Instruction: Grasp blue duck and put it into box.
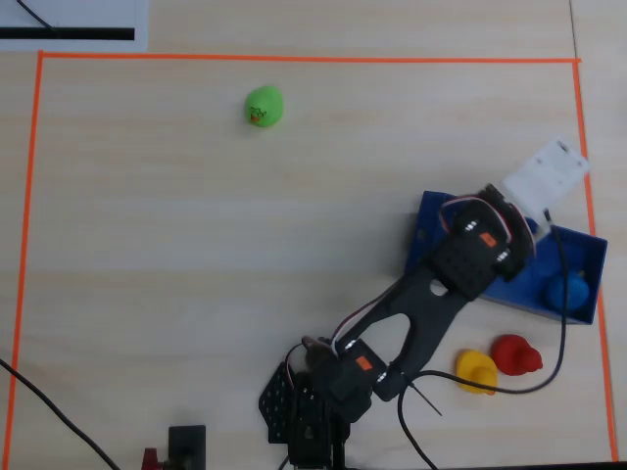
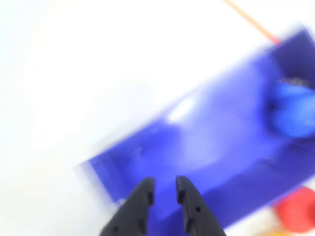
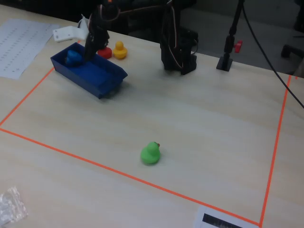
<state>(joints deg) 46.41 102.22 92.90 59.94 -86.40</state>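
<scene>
A blue duck (image 1: 568, 291) is sitting inside the box (image 1: 427, 217), at its 4 o'clock end in the overhead view. The gripper (image 2: 164, 189) is hovering over the box's middle, its fingers (image 2: 142, 196) empty and only a narrow gap apart. Withdrawing low is risking a finger catching the box wall and dragging it toward the red duck (image 1: 515, 353) and yellow duck (image 1: 476, 370).

You are viewing a black arm (image 1: 421, 304) carrying an orange-marked servo, a white wrist housing (image 1: 545, 174), two tapered black fingers (image 2: 139, 206), and red, white and black cables (image 1: 560, 323) trailing along its links.
</scene>
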